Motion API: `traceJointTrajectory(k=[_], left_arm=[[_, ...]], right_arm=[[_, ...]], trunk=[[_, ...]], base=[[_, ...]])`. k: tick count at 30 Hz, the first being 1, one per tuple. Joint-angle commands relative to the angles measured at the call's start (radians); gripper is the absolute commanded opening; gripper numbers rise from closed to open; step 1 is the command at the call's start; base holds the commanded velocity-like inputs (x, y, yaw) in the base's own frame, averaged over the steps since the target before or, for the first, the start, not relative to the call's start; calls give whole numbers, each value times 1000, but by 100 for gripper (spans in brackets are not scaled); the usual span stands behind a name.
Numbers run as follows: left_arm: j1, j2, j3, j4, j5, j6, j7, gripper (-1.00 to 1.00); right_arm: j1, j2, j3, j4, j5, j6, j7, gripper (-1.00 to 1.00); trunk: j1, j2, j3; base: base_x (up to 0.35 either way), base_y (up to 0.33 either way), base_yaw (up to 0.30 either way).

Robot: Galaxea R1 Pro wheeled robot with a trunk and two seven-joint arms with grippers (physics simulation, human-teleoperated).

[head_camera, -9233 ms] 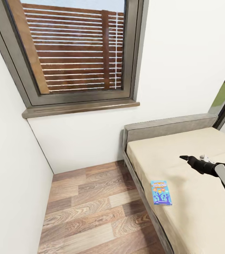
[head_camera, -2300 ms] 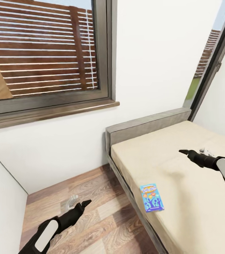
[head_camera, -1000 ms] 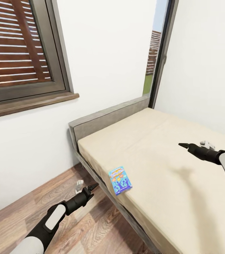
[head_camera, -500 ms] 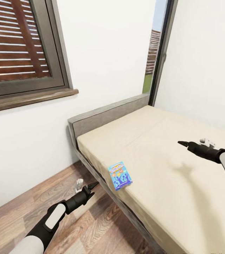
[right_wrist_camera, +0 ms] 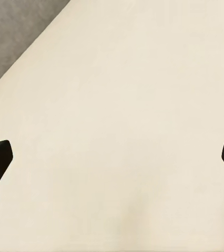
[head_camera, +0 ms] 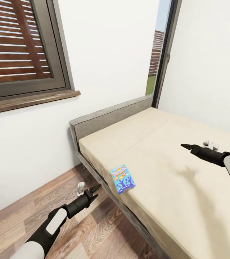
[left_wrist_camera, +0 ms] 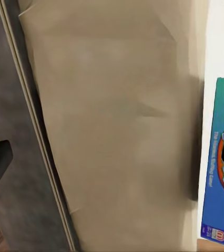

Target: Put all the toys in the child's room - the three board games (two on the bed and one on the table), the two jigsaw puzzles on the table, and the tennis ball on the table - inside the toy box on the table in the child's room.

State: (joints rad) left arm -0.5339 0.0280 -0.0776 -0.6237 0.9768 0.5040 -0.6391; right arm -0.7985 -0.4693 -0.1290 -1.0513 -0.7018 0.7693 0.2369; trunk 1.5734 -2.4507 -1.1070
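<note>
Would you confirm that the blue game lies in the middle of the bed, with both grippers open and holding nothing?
Not quite: in the head view the blue game lies at the bed's near edge, beside the floor, not in its middle. The rest holds: the left gripper and right gripper are open and hold nothing.

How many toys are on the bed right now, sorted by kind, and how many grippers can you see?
Flat blue board game box with a yellow title, near the edge of the beige bed: 1
Black two-finger grippers, left and right, both open and empty: 2
Total: 3
</note>
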Motion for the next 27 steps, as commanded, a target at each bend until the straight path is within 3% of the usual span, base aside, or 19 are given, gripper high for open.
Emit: traceJointTrajectory(k=[1, 27], left_arm=[[0, 1, -4, 0, 10, 7, -7, 100], [2, -7, -14, -61, 11, 13, -47, 100]], right_arm=[[2, 1, -2, -2, 4, 5, 5, 100], [13, 9, 2, -36, 7, 5, 4, 100]], trunk=[[0, 0, -1], [0, 0, -1]], base=[[0, 0, 0], [0, 0, 0]])
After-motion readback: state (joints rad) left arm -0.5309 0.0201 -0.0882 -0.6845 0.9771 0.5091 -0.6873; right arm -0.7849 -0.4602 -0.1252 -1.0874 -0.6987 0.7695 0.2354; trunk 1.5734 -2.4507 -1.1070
